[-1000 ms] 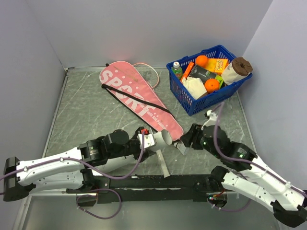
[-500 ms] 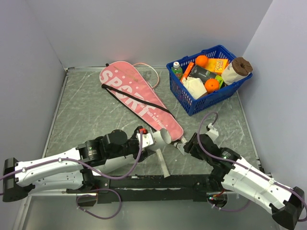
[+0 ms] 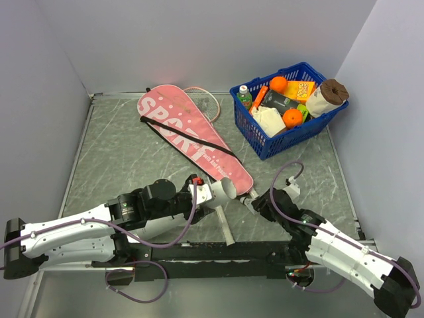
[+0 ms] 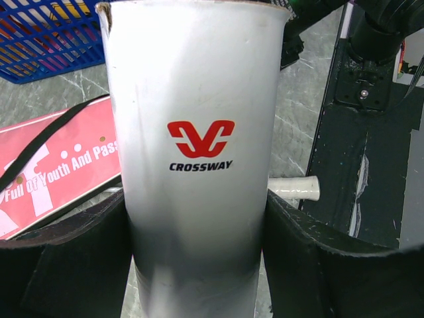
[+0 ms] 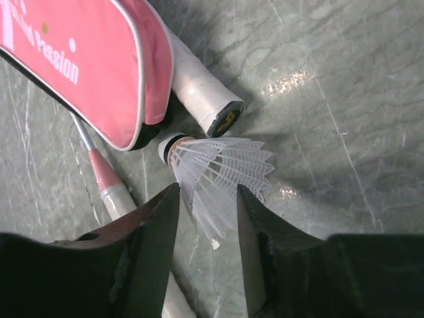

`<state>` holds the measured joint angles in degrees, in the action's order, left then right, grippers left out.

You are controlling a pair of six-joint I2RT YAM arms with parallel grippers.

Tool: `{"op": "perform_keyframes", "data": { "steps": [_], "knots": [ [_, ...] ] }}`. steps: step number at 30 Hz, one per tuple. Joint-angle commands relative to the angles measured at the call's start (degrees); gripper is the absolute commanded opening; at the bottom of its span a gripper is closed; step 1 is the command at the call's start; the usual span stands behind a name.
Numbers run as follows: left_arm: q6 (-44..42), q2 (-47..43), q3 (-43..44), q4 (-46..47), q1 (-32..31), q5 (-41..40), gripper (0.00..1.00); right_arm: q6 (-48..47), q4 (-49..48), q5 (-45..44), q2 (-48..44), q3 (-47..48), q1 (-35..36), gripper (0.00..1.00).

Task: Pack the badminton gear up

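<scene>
The left gripper (image 4: pixel 195 228) has its two black fingers (image 4: pixel 73 258) clamped on the long white cardboard tube (image 4: pixel 199 93), one finger on each side. The tube carries a red logo and the word "CROSSWAY". In the top view, its open end points to the narrow end of the pink racket-shaped fabric bag (image 3: pixel 182 132).

This bag has white letters "SPORT" and a thin black strap (image 3: pixel 199 142). It lies flat on the grey-green marbled table (image 3: pixel 112 152), running slantwise from the far left to the middle.

The right gripper (image 5: pixel 207 199) is low over the table, just beside the narrow end of the bag. Its fingers (image 5: pixel 156 245) stand a little apart, and the skirt of the white mesh shuttlecock (image 5: pixel 225 165) reaches into the gap between them. I cannot tell if they press it. The cork end of the shuttlecock points to the bag.

One white wrapped racket handle with a black end cap (image 5: pixel 202 93) comes out from under the edge of the bag. A second racket with a thin pink shaft (image 5: pixel 99 172) lies beside it on the table.

The blue plastic basket (image 3: pixel 268 142) with groceries stands in the far right corner, well apart from both grippers.
</scene>
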<state>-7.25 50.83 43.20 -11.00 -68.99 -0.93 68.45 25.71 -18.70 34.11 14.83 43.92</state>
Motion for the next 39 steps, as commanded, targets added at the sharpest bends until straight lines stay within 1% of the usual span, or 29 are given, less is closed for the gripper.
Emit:
{"op": "perform_keyframes", "data": {
  "steps": [1, 3, 4, 6, 7, 8, 13, 16, 20, 21, 23, 24, 26, 29, 30, 32, 35, 36, 39],
  "knots": [
    [0.7, -0.4, 2.8, 2.6, -0.3, 0.5, 0.16, 2.1, -6.5, -0.1, 1.1, -1.0, -0.7, 0.37],
    [0.7, -0.4, 2.9, 2.4, -0.3, 0.3, 0.16, 2.4, -7.2, -0.4, 1.0, -1.5, -0.8, 0.27],
    [0.8, -0.3, 2.8, 2.5, -0.3, 0.3, 0.16, 2.6, -7.2, -0.9, 0.4, -1.8, -0.7, 0.18],
    [0.7, -0.2, 2.8, 2.6, -0.3, 0.3, 0.16, 2.7, -6.7, -1.6, -0.4, -1.8, -0.8, 0.09],
    [0.8, -0.2, 2.8, 2.5, -0.3, 0.3, 0.16, 2.6, -6.5, -1.9, -1.3, -1.7, -0.8, 0.01],
    [0.9, 0.0, 2.8, 2.6, -0.3, 0.3, 0.16, 2.3, -5.7, -2.5, -1.9, -1.7, -0.8, 0.0],
    [0.8, 0.4, 2.9, 2.3, -0.3, 0.3, 0.16, 0.4, -1.3, -3.7, -6.8, 0.8, -0.7, 0.0],
    [0.6, 0.3, 2.9, 2.4, -0.3, 0.5, 0.15, -3.4, 2.8, -3.4, -9.2, 4.8, -0.8, 0.0],
    [0.3, 0.4, 2.9, 2.1, -0.3, 0.5, 0.15, -13.0, 7.6, -1.3, -9.4, 12.2, -0.7, 0.0],
    [0.4, 0.6, 3.1, 1.9, -0.3, 0.4, 0.15, -15.1, 9.1, -0.4, -8.6, 15.5, -0.8, 0.0],
    [0.4, 1.4, 3.7, 0.8, -0.3, 0.4, 0.15, -20.3, 11.0, 0.4, -7.4, 19.3, -0.7, 0.0],
    [0.2, 1.6, 3.9, 0.5, -0.3, 0.4, 0.14, -22.2, 13.1, 1.0, -5.8, 22.9, -0.7, 0.0],
    [-0.4, 2.3, 4.0, 0.0, -0.3, 0.4, 0.13, -27.1, 14.5, 2.5, -4.3, 26.0, -0.7, 0.0],
    [-1.9, 2.8, 3.6, -0.6, -0.3, 0.4, 0.12, -33.0, 14.5, 6.6, -1.9, 30.1, -0.7, 0.0],
    [-2.2, 3.0, 3.5, -0.8, -0.4, 0.4, 0.12, -34.5, 13.8, 9.2, -1.5, 30.3, -0.7, 0.0],
    [-3.2, 3.2, 3.3, -1.4, -0.3, 0.5, 0.12, -37.8, 11.8, 11.4, -1.7, 30.9, -0.7, 0.0],
    [-4.2, 3.5, 3.0, -2.4, -0.3, -1.2, 0.11, -42.4, 9.8, 14.0, -1.9, 32.0, -0.7, 0.0],
    [-4.5, 3.6, 2.8, -2.5, -0.3, -2.1, 0.11, -45.6, 9.4, 15.0, -1.7, 32.4, -0.7, 0.0],
    [-5.4, 5.0, 2.5, -3.8, -0.3, -5.5, 0.11, -50.3, 9.8, 16.5, 0.1, 34.9, -0.7, 0.0]
  ]
}}
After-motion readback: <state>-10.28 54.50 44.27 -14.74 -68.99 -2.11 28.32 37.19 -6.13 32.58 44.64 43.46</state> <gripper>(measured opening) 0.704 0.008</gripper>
